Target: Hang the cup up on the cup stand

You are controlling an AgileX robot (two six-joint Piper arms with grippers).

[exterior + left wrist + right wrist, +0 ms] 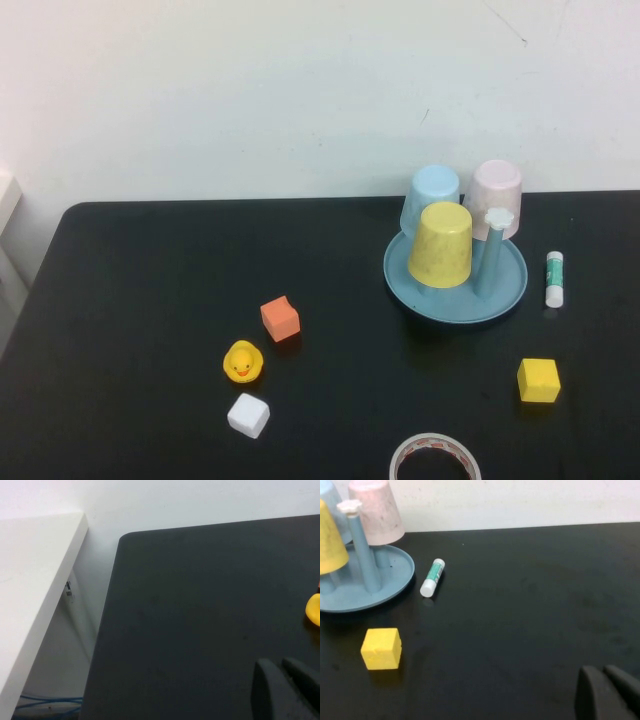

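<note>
Yellow plastic, the cup (441,244) sits upside down over a peg at the near left of the cup stand (508,290), its rim clear of the tray floor. The stand is a round light-blue tray on the right half of the black bench (150,300), toward the back. Behind the yellow cup a pale blue cup (431,195) and a pale pink cup (497,195) hang inverted on other pegs, and one bare blue peg (492,255) with a white flower cap stands just right of the yellow cup.

A glue stick (555,278) lies just right of the stand, apart from it. A yellow block (538,380) rests nearer the front on the right, and a roll of tape (434,458) is cut off by the front edge. On the left half sit an orange block (280,318), a yellow duck (243,361) and a white block (248,414), close together.

The left gripper (286,689) hangs above the bare left part of the bench, toward its front; the right gripper (607,692) hangs over bare bench to the right of the stand. Both hold nothing, each with its dark fingers drawn together.
</note>
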